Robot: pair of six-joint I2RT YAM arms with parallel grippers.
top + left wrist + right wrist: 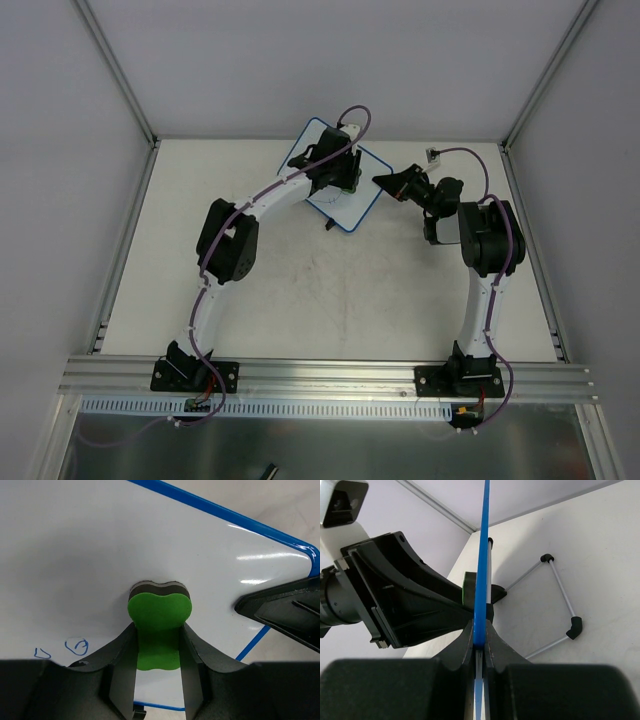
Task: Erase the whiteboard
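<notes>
The whiteboard, white with a thin blue rim, stands tilted at the back middle of the table. My left gripper is shut on the green bone-shaped eraser and presses it against the board face. Small blue marks show at the lower left of the board. My right gripper is shut on the board's right blue edge, seen edge-on in the right wrist view. The right gripper's fingers show at the board's right edge in the left wrist view.
The board's wire stand with black feet rests on the table behind it. A black foot shows below the board. A grey wall corner post and side rails bound the table. An aluminium rail runs along the near edge.
</notes>
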